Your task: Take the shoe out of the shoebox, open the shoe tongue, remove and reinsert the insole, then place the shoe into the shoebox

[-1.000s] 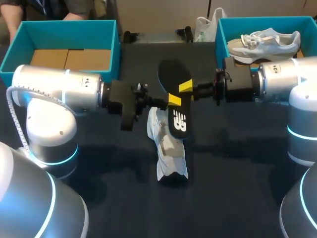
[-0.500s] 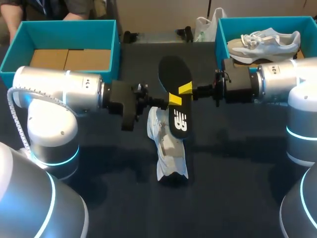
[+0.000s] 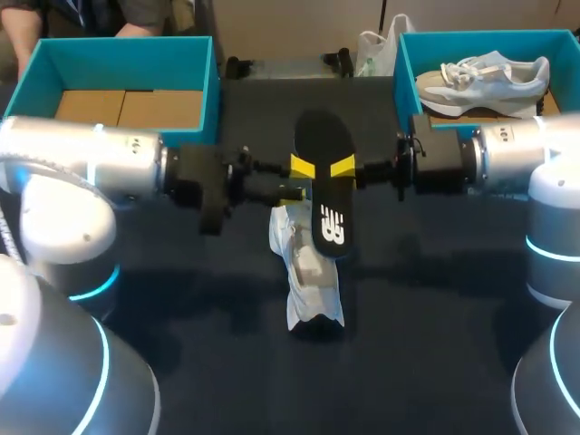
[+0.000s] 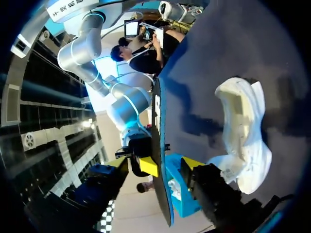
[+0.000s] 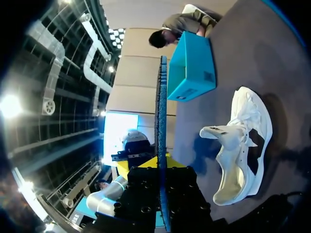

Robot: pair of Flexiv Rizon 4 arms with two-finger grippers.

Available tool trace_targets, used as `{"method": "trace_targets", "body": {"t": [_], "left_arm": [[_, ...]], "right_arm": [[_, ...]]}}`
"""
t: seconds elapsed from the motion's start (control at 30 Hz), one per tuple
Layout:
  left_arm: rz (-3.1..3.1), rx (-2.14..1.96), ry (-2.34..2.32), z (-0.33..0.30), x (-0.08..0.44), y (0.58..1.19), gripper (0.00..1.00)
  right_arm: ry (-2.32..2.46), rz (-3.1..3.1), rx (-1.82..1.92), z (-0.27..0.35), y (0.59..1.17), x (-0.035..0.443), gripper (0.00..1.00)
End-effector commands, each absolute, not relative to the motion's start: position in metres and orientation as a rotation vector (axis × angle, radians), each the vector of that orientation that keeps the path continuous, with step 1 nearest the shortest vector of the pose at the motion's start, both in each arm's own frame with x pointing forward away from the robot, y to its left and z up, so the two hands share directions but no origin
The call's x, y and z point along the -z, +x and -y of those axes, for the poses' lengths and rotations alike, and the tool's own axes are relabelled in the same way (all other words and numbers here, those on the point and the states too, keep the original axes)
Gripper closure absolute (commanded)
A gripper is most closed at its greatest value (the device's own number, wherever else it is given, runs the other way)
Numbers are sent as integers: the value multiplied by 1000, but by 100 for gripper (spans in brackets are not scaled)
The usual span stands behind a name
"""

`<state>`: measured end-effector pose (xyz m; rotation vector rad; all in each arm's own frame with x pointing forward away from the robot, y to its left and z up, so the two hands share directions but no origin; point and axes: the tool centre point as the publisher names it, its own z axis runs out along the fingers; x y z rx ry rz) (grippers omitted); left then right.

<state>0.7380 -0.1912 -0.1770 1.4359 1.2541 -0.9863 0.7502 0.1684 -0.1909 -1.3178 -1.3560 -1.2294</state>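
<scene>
Dark table (image 3: 435, 344) with a teal shoebox (image 3: 122, 42) at the far left corner, brown cardboard inside. A second teal shoebox (image 3: 404, 72) sits at the far right corner and holds a pale sneaker (image 3: 485, 77). Left arm (image 3: 91, 159) comes in from the left and right arm (image 3: 507, 159) from the right. They meet over the middle of the table.

White shoe (image 3: 306, 272) lies on the table mid-way between the boxes, out of both, its mouth gaping. Black insole (image 3: 324, 204) is up in the air just above the shoe, not touching it, with its long axis running away from the robot.

Right gripper (image 3: 343, 168) is clamped on the insole's right edge and carries it. In the right wrist view the insole shows edge-on, pinched between the fingers. Left gripper (image 3: 297, 178) is at the insole's left edge. In the left wrist view its fingers (image 4: 187, 166) stand spread apart with the insole between them, so it is not gripping.
</scene>
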Motion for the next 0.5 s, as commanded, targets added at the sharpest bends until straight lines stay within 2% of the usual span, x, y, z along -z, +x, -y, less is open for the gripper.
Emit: {"method": "trace_targets", "body": {"t": [0.03,0.37,0.5], "left_arm": [[-1285,828,1577,148,147,738,0],[-1285,828,1577,148,147,738,0],[-1365,834,1603,153,131,756,0]], "right_arm": [[-1315,1350,1232,-175,749,196,100],[-1344,1327,1236,-179,745,210,100],[-1348,1334,1219,-180,744,212,100]]}}
